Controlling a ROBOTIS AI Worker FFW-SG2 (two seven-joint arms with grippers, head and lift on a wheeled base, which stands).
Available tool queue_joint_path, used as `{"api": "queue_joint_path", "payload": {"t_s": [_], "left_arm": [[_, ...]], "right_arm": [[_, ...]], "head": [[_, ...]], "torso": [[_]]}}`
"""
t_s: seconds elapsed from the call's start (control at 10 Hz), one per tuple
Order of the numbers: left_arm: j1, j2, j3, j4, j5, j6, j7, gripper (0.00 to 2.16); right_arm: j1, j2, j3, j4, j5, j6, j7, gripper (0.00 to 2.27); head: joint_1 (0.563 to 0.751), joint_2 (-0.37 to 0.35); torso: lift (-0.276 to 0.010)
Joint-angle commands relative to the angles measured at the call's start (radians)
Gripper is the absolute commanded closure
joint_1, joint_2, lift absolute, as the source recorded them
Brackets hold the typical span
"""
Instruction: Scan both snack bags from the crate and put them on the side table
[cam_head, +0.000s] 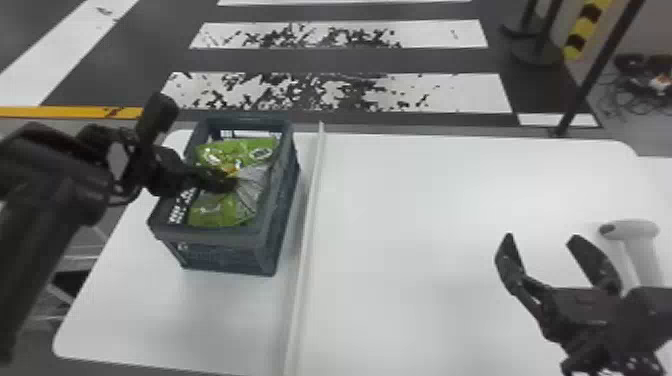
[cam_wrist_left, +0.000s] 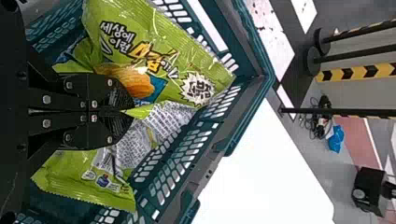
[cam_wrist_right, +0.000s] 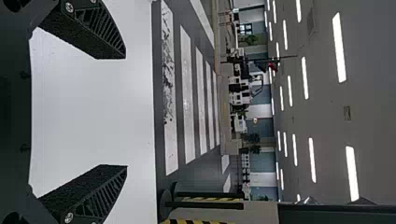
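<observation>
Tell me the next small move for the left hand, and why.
I'd probably lift gently: the left hand looks closed on a snack bag that lies inside the crate, against the other bag, so it needs raising before scanning.

Green snack bag (cam_wrist_left: 180, 51): bold Korean lettering (cam_wrist_left: 117, 36) and white starburst label (cam_wrist_left: 198, 88) noted on front. Silver panel (cam_wrist_left: 161, 123) alongside: fine print, illegible.

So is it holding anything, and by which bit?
The left pincer grips the snack bag lying silvery side up, apparently by a fold near the middle of that side; the right pincer is empty.
</observation>
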Motion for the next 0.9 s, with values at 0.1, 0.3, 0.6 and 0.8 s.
{"api": "queue_joint_path", "payload": {"t_s": [0.1,0.3,0.6,0.8], "left_arm": [[0.047,0.01,0.097,-0.06,0.058,0.0,-0.025,2.13],[0.081,0.013,0.154,-0.093,0.104,0.0,-0.036,2.13],[0.086,0.013,0.161,-0.092,0.121,0.0,-0.043,2.13],[0.092,0.011,0.175,-0.087,0.144,-0.006,-0.055,2.13]], "right_arm": [[0.002,0.004,0.0,-0.001,0.005,0.003,0.0,0.09],[0.0,0.007,0.002,0.0,0.011,0.006,0.0,0.09],[0.002,0.005,0.003,-0.003,0.011,0.012,0.0,0.09],[0.003,0.005,0.005,-0.003,0.013,0.012,0.0,0.09]], "head": [[0.695,0.094],[0.695,0.101],[0.695,0.109],[0.695,0.11]], "torso": [[-0.087],[-0.087],[-0.087],[-0.087]]}}
